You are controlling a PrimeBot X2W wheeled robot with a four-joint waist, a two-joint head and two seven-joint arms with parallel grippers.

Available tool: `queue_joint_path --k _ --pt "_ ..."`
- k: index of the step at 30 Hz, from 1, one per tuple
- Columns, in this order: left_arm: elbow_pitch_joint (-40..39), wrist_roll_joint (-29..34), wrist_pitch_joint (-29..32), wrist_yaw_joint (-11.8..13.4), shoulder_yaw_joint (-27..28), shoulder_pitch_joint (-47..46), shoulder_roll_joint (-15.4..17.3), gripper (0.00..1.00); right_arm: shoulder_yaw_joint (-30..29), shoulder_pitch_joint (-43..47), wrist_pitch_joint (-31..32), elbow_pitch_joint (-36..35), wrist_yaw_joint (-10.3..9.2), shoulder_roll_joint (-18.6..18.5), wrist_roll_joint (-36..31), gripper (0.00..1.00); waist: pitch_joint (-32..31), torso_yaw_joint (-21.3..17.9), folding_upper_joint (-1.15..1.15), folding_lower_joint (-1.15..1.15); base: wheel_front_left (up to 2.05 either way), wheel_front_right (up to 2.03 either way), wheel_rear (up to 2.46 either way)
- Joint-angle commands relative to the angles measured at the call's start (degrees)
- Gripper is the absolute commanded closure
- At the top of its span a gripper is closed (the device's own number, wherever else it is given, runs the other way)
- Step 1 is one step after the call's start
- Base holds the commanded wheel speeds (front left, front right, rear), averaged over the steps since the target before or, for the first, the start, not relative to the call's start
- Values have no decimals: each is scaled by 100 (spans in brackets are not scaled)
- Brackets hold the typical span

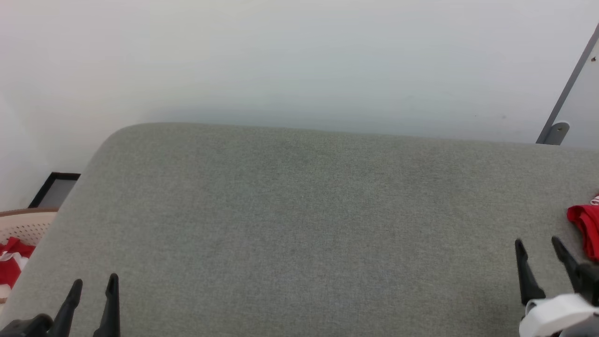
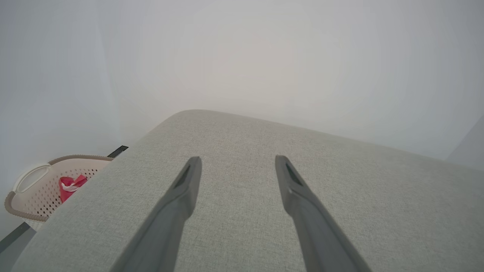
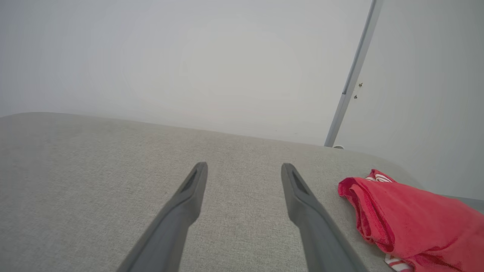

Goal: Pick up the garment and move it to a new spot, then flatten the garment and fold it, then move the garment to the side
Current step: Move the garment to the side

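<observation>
The garment (image 1: 586,229), red with a bit of red-white striped trim, lies folded at the right edge of the grey padded surface (image 1: 299,224); the right wrist view shows the garment (image 3: 412,223) just right of my right fingers. My right gripper (image 1: 538,248) hovers open and empty at the lower right, a little left of the cloth. At the lower left my left gripper (image 1: 93,283) is open over bare grey fabric, with nothing between its fingers (image 2: 185,189).
A beige perforated laundry basket (image 2: 34,189) stands on the floor off the surface's left edge, holding red and white cloth (image 1: 11,262). A white wall runs behind. A grey metal post (image 1: 561,103) leans at the far right. A dark frame (image 1: 54,189) lies by the wall.
</observation>
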Motion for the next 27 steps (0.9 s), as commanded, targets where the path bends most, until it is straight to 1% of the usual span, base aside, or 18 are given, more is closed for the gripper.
queue_joint_path --k 1,10,16,27 --pt "11 73 -23 -69 95 71 -62 0 -67 191 -25 -138 -12 79 -66 0 0 1 0 0 0 0 0" --pt "104 391 -23 -300 457 196 -308 0 -160 721 -25 -617 -12 467 -203 0 4 -47 0 0 0 0 0" --pt "119 584 -23 -462 651 239 -453 0 -137 905 -26 -814 -12 608 -292 0 14 -97 0 0 0 0 0" --pt "102 899 -13 -565 850 286 -623 0 -149 978 -26 -925 -12 605 -385 0 28 -126 0 0 0 0 0"
